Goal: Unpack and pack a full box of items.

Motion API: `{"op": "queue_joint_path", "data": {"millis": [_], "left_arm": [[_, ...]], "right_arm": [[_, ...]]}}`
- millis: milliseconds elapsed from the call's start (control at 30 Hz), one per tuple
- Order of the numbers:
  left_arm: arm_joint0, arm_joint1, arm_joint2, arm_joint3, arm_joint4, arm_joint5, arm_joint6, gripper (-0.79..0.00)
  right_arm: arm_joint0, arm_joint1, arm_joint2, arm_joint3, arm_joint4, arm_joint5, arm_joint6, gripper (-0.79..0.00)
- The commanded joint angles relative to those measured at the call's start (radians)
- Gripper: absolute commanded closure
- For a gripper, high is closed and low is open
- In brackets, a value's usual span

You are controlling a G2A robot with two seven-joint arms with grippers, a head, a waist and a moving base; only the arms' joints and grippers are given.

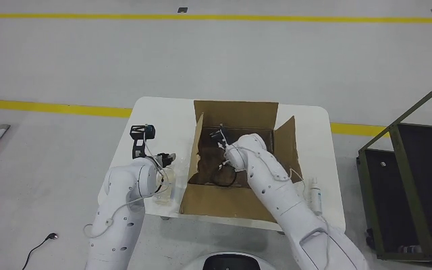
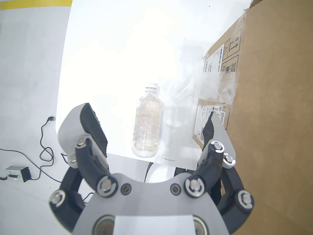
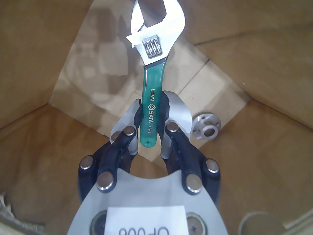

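Note:
An open cardboard box (image 1: 236,111) stands on the white table (image 1: 162,115). My right arm (image 1: 270,179) reaches down into it. Inside, my right gripper (image 3: 152,106) is shut on the green handle of an adjustable wrench (image 3: 154,57), holding it above the box floor (image 3: 97,62) with its silver head pointing away. A small metal flange (image 3: 206,128) lies on the box floor beside the gripper. My left gripper (image 2: 149,113) is open just outside the box's left wall (image 2: 269,99), above a clear plastic bottle (image 2: 148,125) lying near the table's front edge.
A second small bottle (image 1: 314,196) stands on the table right of the box. A clear plastic pouch (image 2: 220,84) is stuck on the box wall. A green-framed cart (image 1: 398,196) stands off the table's right.

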Motion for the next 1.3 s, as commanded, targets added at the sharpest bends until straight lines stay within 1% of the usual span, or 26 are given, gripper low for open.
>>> {"op": "queue_joint_path", "data": {"millis": [0, 100, 167, 300, 333, 833, 867, 967, 1267], "left_arm": [[0.0, 0.0, 0.0, 0.0, 0.0, 0.0, 0.0, -0.785], [0.0, 0.0, 0.0, 0.0, 0.0, 0.0, 0.0, -0.785], [0.0, 0.0, 0.0, 0.0, 0.0, 0.0, 0.0, -0.785], [0.0, 0.0, 0.0, 0.0, 0.0, 0.0, 0.0, -0.785], [0.0, 0.0, 0.0, 0.0, 0.0, 0.0, 0.0, -0.785], [0.0, 0.0, 0.0, 0.0, 0.0, 0.0, 0.0, -0.785], [0.0, 0.0, 0.0, 0.0, 0.0, 0.0, 0.0, -0.785], [0.0, 0.0, 0.0, 0.0, 0.0, 0.0, 0.0, -0.785], [0.0, 0.0, 0.0, 0.0, 0.0, 0.0, 0.0, -0.785]], "right_arm": [[-0.081, 0.022, 0.04, -0.167, -0.037, -0.012, 0.053, 0.0], [-0.194, 0.048, 0.097, -0.372, -0.077, -0.038, 0.112, 0.0], [-0.254, 0.06, 0.126, -0.478, -0.094, -0.056, 0.138, 0.0], [-0.336, 0.075, 0.162, -0.616, -0.115, -0.079, 0.158, 0.0], [-0.348, 0.077, 0.169, -0.633, -0.114, -0.08, 0.157, 0.0], [-0.348, 0.077, 0.169, -0.633, -0.114, -0.08, 0.157, 0.0], [-0.356, 0.078, 0.166, -0.645, -0.111, -0.088, 0.129, 0.0], [-0.38, 0.082, 0.161, -0.709, -0.122, -0.11, 0.1, 0.0], [-0.485, 0.099, 0.209, -0.985, -0.101, -0.13, 0.113, 0.0]]}}
